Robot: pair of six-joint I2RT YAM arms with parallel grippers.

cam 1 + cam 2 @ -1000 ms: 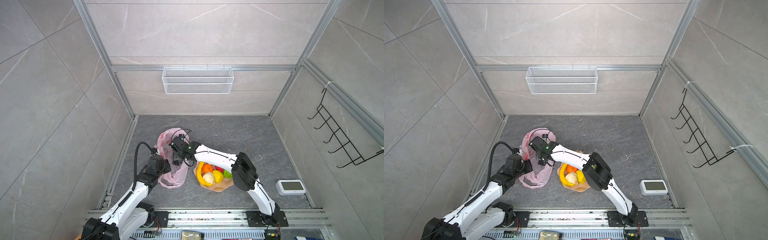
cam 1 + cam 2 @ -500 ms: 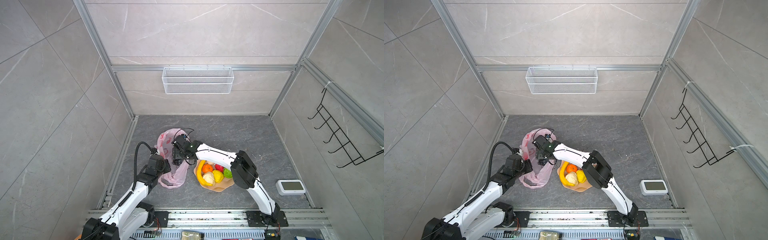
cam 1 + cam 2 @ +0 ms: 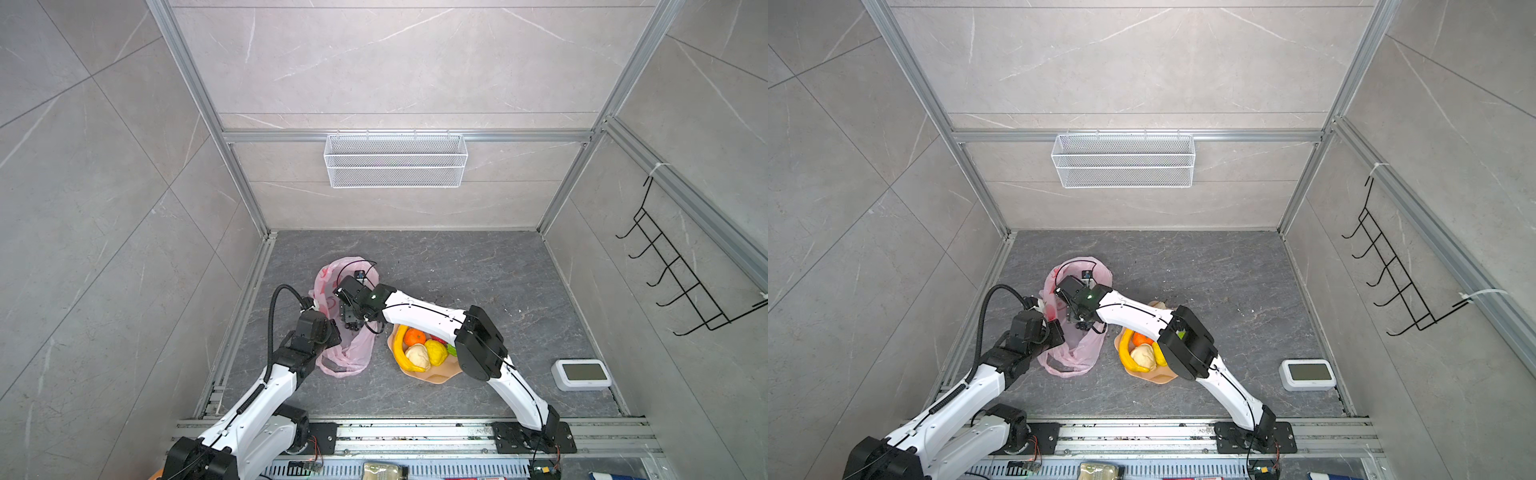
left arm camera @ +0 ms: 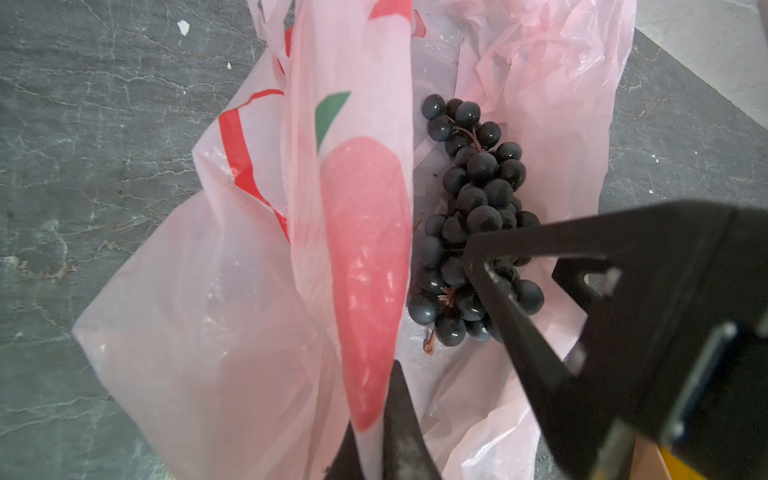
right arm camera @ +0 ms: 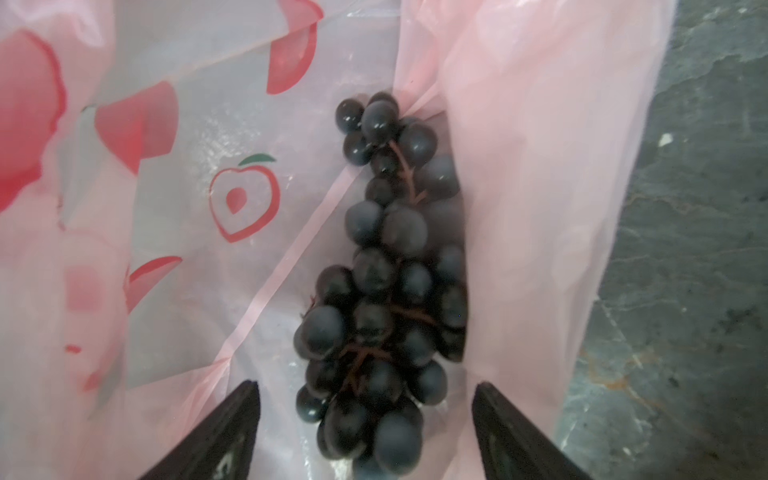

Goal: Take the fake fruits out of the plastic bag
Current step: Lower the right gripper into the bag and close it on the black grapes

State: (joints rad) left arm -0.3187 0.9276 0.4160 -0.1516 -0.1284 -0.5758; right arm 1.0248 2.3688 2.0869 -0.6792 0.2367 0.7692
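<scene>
**Purple grape bunch (image 5: 386,291) left to lift out**

Your left gripper (image 4: 370,440) pinches the edge of the plastic bag (image 4: 187,311), holding its mouth open. Your right gripper (image 5: 365,388) hangs spread wide just above the grape bunch on the bag's floor. Next, likely: lower, straddle the cluster, close without trapping film.

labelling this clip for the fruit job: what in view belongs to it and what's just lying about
Job: bag, grapes inside it, fruits on the plate.
Lying about: wire basket, hook rack, white display box.
</scene>
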